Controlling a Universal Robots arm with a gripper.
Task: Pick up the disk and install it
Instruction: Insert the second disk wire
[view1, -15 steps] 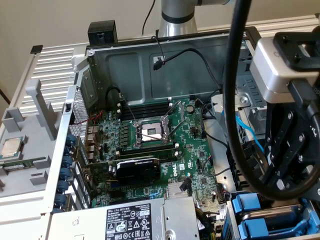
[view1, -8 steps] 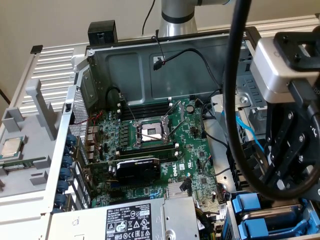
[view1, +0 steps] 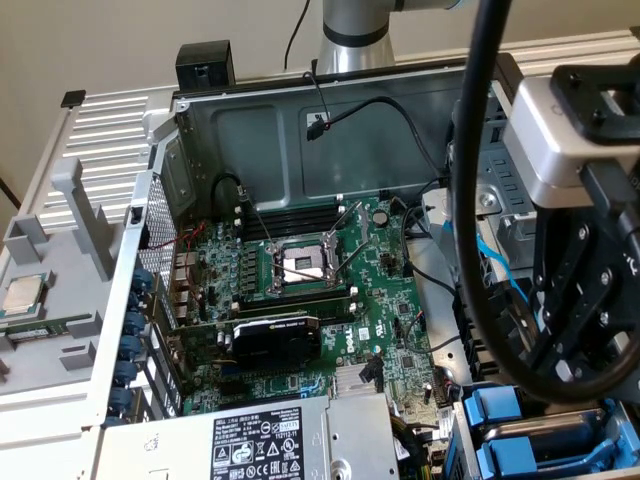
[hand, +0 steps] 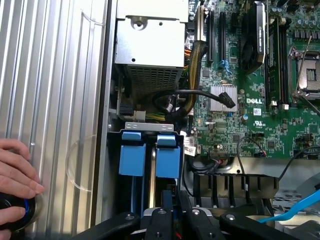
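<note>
Jaws nearly closed, gripper (hand: 176, 220) empty above drive cage (hand: 150, 126); tilt risks jamming beside cage's blue carriers (hand: 132, 152).

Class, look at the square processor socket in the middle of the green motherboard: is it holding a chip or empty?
Empty. The square metal-framed processor socket has its retaining lever raised and a bare centre. A small square silver chip lies outside the case on the grey tray.

I see the motherboard (view1: 300, 300) lying in the open case (view1: 290, 125), the power supply (view1: 290, 440) at its near edge. At the exterior view's right, my gripper (hand: 175, 212) hangs over the drive carriers (hand: 150, 155) in the case's near corner.
</note>
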